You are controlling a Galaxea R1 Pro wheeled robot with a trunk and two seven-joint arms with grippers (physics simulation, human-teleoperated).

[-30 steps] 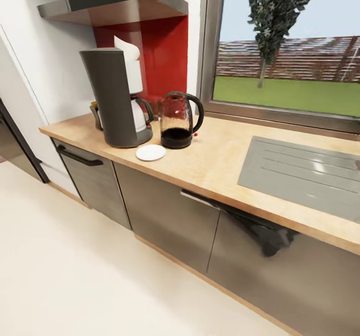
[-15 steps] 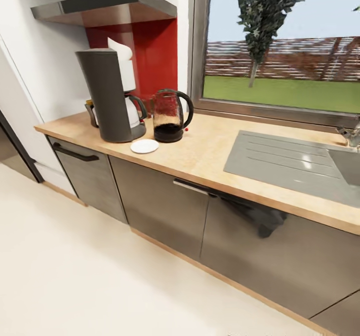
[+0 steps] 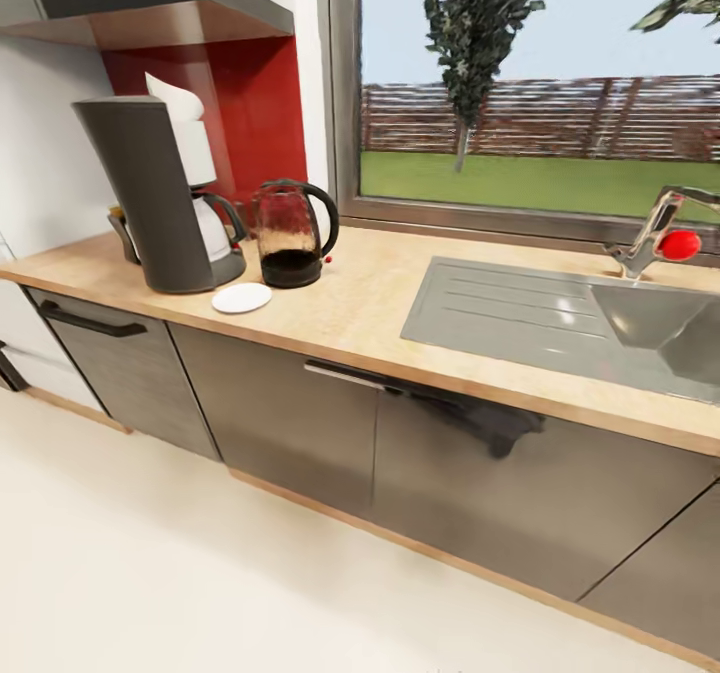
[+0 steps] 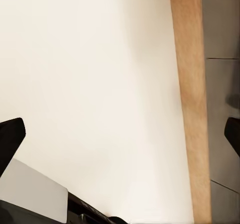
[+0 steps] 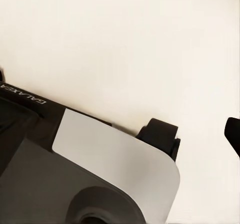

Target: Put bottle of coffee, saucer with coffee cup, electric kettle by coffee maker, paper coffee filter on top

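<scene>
The tall dark-grey coffee maker point(image 3: 150, 198) stands at the left end of the kitchen countertop point(image 3: 370, 303). The white paper coffee filter point(image 3: 176, 99) sits on its top. To its right is the electric kettle point(image 3: 290, 233), and the saucer point(image 3: 242, 298) lies bare in front of both. The bottle of coffee point(image 3: 120, 225) peeks out from behind the coffee maker. The kitchen shelf point(image 3: 160, 3) hangs above against the red panel. The coffee cup is out of view. My left gripper point(image 4: 120, 139) and right gripper point(image 5: 117, 104) hang open over the floor, holding nothing.
A grey drainboard point(image 3: 500, 308) and sink point(image 3: 660, 328) with a red-knobbed faucet point(image 3: 672, 238) take up the counter's right part. Dark cabinet fronts point(image 3: 290, 423) run below, with a wooden plinth point(image 4: 192, 104). My own base point(image 5: 90, 174) shows below the right gripper. Cream floor point(image 3: 150, 573) lies in front.
The head view has swung to the right, so the coffee maker, kettle and saucer sit further left in the picture and the sink and faucet have come in. Nothing on the counter moved.
</scene>
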